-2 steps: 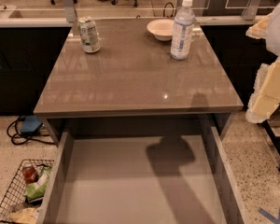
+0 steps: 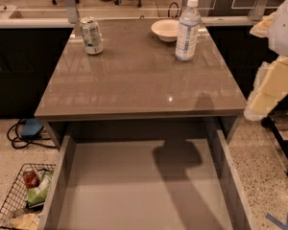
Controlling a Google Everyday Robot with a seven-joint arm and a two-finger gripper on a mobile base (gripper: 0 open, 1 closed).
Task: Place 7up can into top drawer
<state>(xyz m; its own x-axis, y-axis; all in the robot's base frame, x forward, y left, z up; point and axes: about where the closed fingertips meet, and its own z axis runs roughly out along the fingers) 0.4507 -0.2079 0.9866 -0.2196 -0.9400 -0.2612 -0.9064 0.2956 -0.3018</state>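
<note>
Far back-left on the surface [image 2: 134, 85] the can [image 2: 91, 35] is standing; my pincer [image 2: 271, 87] is hanging off right, and it is wide open. Reaching across, I'm risking knocking the bottle [image 2: 187, 30] over.

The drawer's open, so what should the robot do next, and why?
Probably reach the gripper, now right of the table, across to the 7up can at its far left corner: the can stands ungrasped and the top drawer is open.

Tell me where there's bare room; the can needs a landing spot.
The top drawer is bare wall to wall. The tabletop is free nearer than the 7up can, bowl and water bottle crowding its far edge. The gripper hangs beyond its right side.
</note>
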